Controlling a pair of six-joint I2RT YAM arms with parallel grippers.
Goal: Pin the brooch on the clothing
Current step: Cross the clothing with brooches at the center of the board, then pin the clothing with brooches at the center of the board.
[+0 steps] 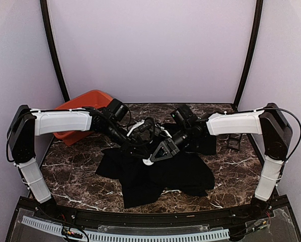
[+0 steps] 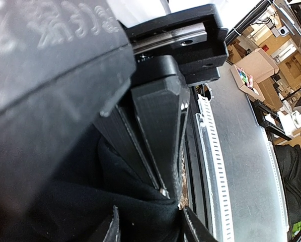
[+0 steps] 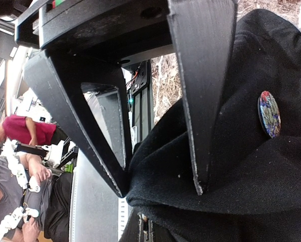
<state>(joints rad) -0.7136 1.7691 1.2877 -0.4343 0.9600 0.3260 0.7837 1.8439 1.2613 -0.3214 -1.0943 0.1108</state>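
The clothing (image 1: 155, 176), a black T-shirt, lies crumpled on the marble table, and both grippers meet over its upper part. My left gripper (image 1: 144, 146) is part open on a raised fold of the clothing (image 2: 90, 201). In the right wrist view its two fingers (image 3: 201, 126) stand apart with that fold between them. My right gripper (image 3: 148, 224) is shut, its tips pressed against the fold from below, with a small pale glint at the tips (image 2: 164, 191). The brooch (image 3: 269, 113), a small round disc with a many-coloured face, sits on the cloth to the side of the fold.
An orange bin (image 1: 85, 103) stands at the back left, behind the left arm. A small black case (image 1: 234, 142) lies at the right, next to the right arm. The marble table (image 1: 70, 166) shows around the shirt.
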